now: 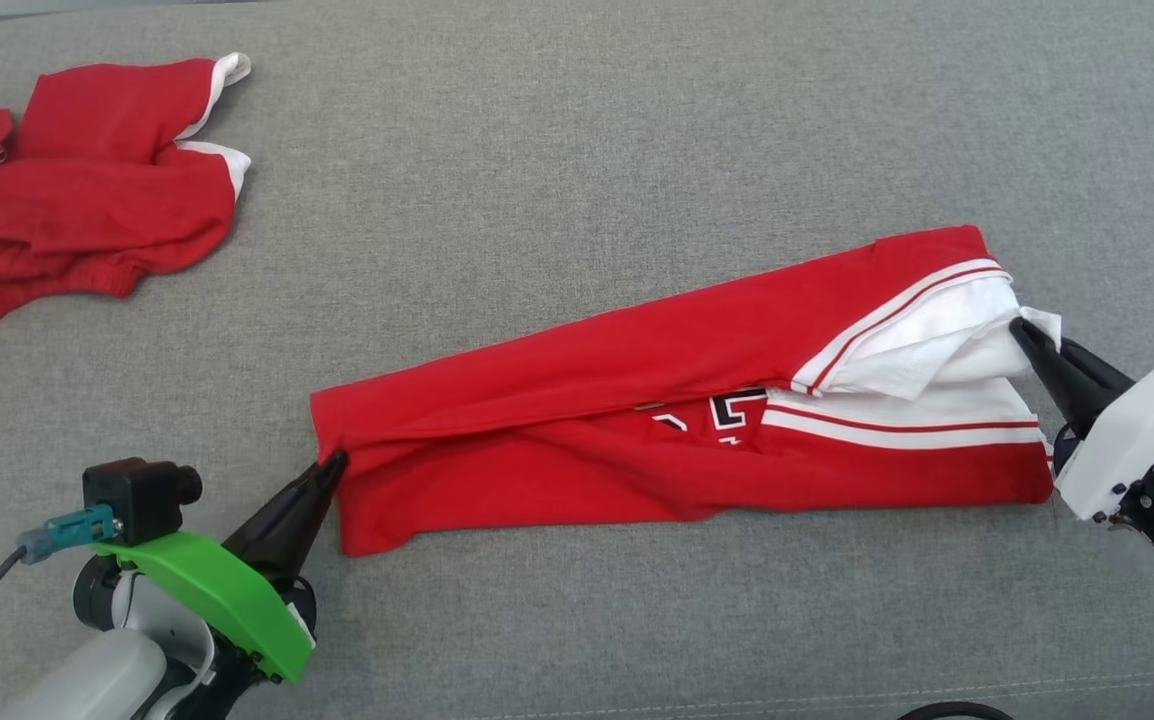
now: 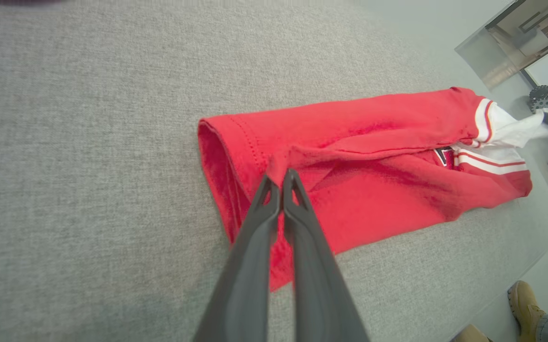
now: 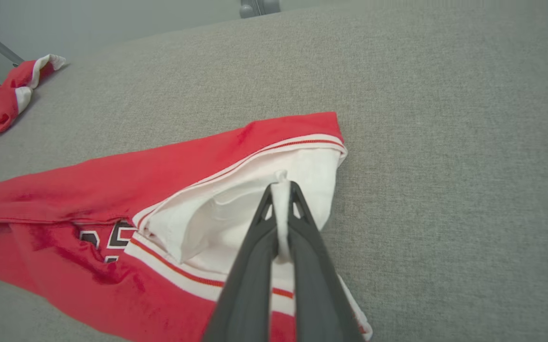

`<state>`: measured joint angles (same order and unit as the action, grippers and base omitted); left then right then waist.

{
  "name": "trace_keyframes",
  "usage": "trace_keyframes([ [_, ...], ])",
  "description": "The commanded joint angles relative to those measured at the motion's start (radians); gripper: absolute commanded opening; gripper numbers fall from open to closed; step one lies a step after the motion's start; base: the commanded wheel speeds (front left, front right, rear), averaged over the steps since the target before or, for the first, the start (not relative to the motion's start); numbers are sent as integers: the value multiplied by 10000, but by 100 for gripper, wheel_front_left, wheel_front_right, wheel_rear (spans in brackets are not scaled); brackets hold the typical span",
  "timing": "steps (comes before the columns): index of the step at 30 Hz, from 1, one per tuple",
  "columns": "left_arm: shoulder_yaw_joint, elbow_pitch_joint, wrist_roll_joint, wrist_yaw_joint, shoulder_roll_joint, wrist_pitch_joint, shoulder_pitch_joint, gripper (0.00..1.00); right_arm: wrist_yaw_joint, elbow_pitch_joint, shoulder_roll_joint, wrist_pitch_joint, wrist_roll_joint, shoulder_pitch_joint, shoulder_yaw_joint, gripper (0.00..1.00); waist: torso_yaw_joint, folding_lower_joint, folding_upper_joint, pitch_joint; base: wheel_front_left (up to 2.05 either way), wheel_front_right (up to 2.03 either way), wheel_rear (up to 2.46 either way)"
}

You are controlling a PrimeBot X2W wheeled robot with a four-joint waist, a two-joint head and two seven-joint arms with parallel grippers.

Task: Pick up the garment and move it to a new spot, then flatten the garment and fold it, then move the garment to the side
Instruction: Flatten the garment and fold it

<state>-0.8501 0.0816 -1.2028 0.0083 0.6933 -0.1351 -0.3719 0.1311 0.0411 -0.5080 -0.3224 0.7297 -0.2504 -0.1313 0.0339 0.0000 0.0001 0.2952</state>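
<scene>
Head view: the red garment (image 1: 577,420) lies as a long folded strip on the grey woven bench (image 1: 577,130). The left gripper (image 1: 335,462) is at its hem and the right gripper (image 1: 1019,328) at the white trim. Left wrist view: fingers (image 2: 255,247) pinched tight on soft red knit. Right wrist view: fingers (image 3: 250,266) clamped on a white fold.

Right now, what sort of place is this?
Probably an indoor lab or test room: a grey fabric-covered work surface holding a red shirt, a glass partition beyond, and a person's tan boot on the floor.
</scene>
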Motion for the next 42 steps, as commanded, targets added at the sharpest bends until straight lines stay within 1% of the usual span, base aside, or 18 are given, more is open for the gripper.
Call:
trace_keyframes([
  [1, 64, 92, -106, -70, -3, -83, -156, 0, -8, 26, -47, 18, 27, -99, 47, 0, 18, 0, -1, -49, 0, 0, 0],
  [5, 171, 372, -318, -272, -31, -155, -102, 0, -8, 137, -99, -86, 16, -167, 6, 0, 7, 0, -1, -128, 0, 0, 0],
  [11, -208, 759, -383, -521, 13, 398, 149, 0, -8, 496, -120, -417, -65, -100, -457, 0, -70, 0, -1, -161, 0, 0, 0],
  [12, -266, 862, -346, -523, -7, 433, 171, 15, -8, 583, -128, -464, -71, -108, -536, 0, -79, 0, -1, -160, 0, 0, 0],
  [13, -325, 974, -257, -494, -22, 425, 163, 37, -6, 594, -169, -463, -128, -148, -634, 11, -86, 0, -1, -159, 0, 0, 0],
  [14, -361, 1096, -110, -430, -27, 353, 119, 69, -8, 614, -225, -426, -175, -194, -697, 81, -93, 0, -1, -159, 0, 0, 0],
  [15, -412, 1237, 63, -369, -26, 326, 66, 100, -8, 663, -276, -459, -160, -209, -742, 100, -98, 0, -1, -163, 0, 0, 0],
  [19, -745, 1586, 704, 44, 54, 192, 97, 100, -8, 593, -768, -882, -335, -231, -776, 100, -151, 0, -1, -252, 0, 0, 0],
  [22, -769, 1407, 1042, 628, 314, -52, 489, 100, -8, 164, -1208, -1652, -23, -202, -558, 100, -220, 0, -1, -343, 0, 0, 0],
  [26, -6, 876, 1611, 2032, 465, -1095, 793, 100, -8, -343, -1537, -2639, 122, -507, 181, 100, -237, 0, -1, -334, 0, 0, 0],
  [27, 264, 677, 1866, 2339, 400, -1210, 892, 100, -6, -348, -1452, -2868, 153, -584, 344, 100, -216, 0, -1, -314, 0, 0, 0],
  [28, 933, 139, 2492, 2850, 143, -1303, 1033, 100, -6, -187, -1280, -3370, 153, -750, 587, 100, -103, 0, -1, -272, 0, 0, 0],
  [29, 1306, -177, 2905, 3010, -9, -1308, 1126, 100, -8, -65, -1157, -3627, 179, -879, 663, 100, -40, 0, -1, -227, 0, 0, 0],
  [32, 2190, -799, 3991, 3110, -591, -1292, 1604, 100, -6, 472, -610, -4352, 225, -1234, 789, 100, 215, 0, -1, -83, 0, 0, 0],
  [34, 2646, -929, 4495, 2962, -954, -1295, 1850, 100, -6, 900, -251, -4710, 113, -1476, 855, 100, 393, 0, -1, 3, 0, 0, 0],
  [35, 2646, -929, 4495, 2962, -954, -1295, 1850, 100, -6, 900, -251, -4710, 113, -1476, 855, 100, 393, 0, -1, 3, 0, 0, 0],
  [38, 3152, -897, 5089, 2703, -1469, -1297, 2110, 100, -6, 1568, 125, -4874, -250, -1780, 884, 100, 697, 0, -1, 93, 0, 0, 0],
  [42, 3781, -637, 5576, 2252, -2047, -1298, 2420, 100, -6, 2323, 302, -4995, -722, -1822, 810, 100, 1061, 0, -1, 90, 0, 0, 0],
])
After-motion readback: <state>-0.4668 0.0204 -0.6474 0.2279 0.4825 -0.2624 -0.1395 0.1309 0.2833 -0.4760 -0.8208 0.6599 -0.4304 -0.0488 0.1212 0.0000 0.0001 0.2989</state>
